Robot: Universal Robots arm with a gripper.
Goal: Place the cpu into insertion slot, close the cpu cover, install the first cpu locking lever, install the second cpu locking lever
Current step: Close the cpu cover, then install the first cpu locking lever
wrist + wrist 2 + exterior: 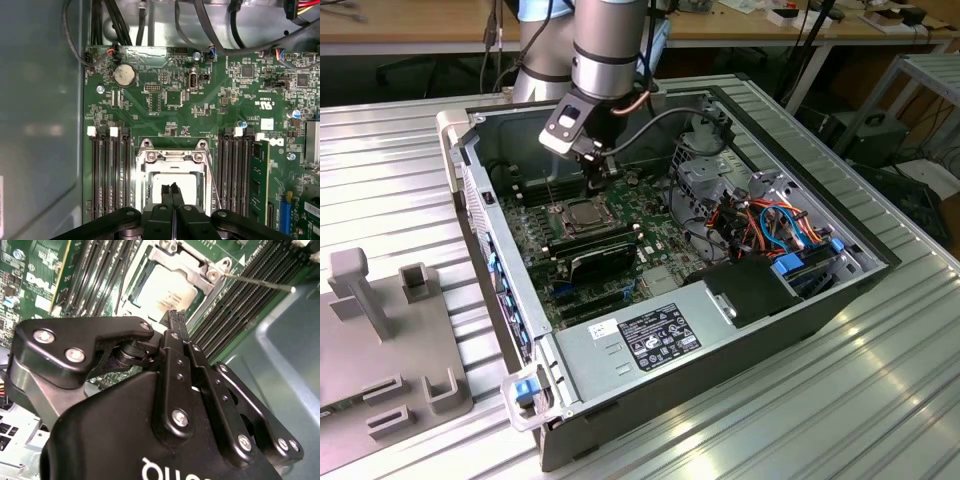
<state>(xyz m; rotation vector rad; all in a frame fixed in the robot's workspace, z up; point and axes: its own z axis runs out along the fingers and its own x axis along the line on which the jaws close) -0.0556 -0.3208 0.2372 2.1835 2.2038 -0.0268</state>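
The cpu (192,182) lies flat in the insertion slot on the green board, its silvery top showing through the window of the cpu cover (172,156), which is folded down over it. In both wrist views my gripper (171,189) hovers just above the cpu (165,290), fingers pressed together with nothing between them. A thin locking lever (260,282) sticks out free from the corner of the cover (187,265); a second lever (214,185) runs along one side of the socket. In the exterior view the gripper (595,185) hangs over the cpu (582,212) inside the open computer case.
Rows of long black memory slots (107,170) flank the socket on both sides. A black card (600,255), the power supply (650,340) and a bundle of cables (770,220) crowd the case. A grey fixture (380,330) stands outside on the exterior view's left.
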